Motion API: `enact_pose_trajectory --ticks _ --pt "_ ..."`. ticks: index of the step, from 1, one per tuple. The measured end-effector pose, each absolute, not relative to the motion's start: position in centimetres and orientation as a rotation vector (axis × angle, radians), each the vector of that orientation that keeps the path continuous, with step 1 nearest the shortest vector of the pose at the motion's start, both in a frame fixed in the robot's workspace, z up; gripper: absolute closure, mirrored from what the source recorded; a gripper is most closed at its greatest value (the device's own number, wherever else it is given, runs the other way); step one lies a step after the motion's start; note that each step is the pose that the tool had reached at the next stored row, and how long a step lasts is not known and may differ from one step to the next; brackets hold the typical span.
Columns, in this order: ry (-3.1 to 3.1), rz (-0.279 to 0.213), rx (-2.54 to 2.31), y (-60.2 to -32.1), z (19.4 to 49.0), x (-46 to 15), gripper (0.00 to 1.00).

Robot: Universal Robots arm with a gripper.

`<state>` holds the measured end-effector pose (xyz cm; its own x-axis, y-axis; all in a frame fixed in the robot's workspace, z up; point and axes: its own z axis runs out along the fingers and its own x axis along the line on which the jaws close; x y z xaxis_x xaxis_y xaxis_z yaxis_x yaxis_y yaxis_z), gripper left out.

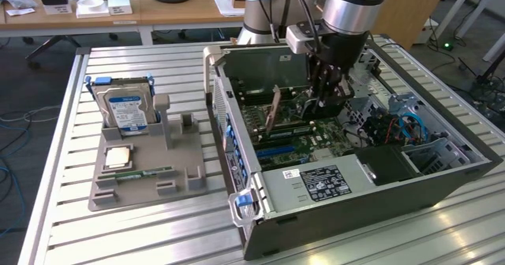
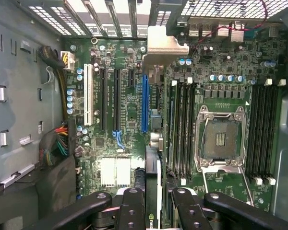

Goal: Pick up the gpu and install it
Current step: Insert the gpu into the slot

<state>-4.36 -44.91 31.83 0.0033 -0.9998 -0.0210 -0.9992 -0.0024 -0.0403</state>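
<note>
The gpu [image 2: 152,182] is being held edge-on between the two fingers of the gripper [image 2: 156,206], inside the open computer case [image 1: 442,176]. The jaws are being kept partly closed, pressed against both faces of the thin card. A grip on the flat sides appears to be used so that the card's lower edge is left free to meet a slot. Its silver bracket [image 2: 164,45] is being pointed at the vented rear wall of the case, where such a bracket belongs. The card is being carried over the motherboard [image 2: 125,120], just beside the long blue expansion slot [image 2: 144,103] and roughly parallel to it. Whether its connector is touching any slot cannot be told. An empty CPU socket [image 2: 220,139] is being shown on the far side of the card from that slot.

In the upper middle of the exterior view, the gripper [image 1: 325,102] is being reached straight down into the case. At the exterior view's left, a hard drive [image 1: 126,108] is being stood upright in a grey holder [image 1: 142,188] on the slatted table [image 1: 158,235], well apart from the case.
</note>
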Motion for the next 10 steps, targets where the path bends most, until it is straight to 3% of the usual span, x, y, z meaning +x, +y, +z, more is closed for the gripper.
enact_pose_trajectory --ticks 10 --pt "2.188 -0.021 -2.194 -44.94 31.2 -4.98 0.74"
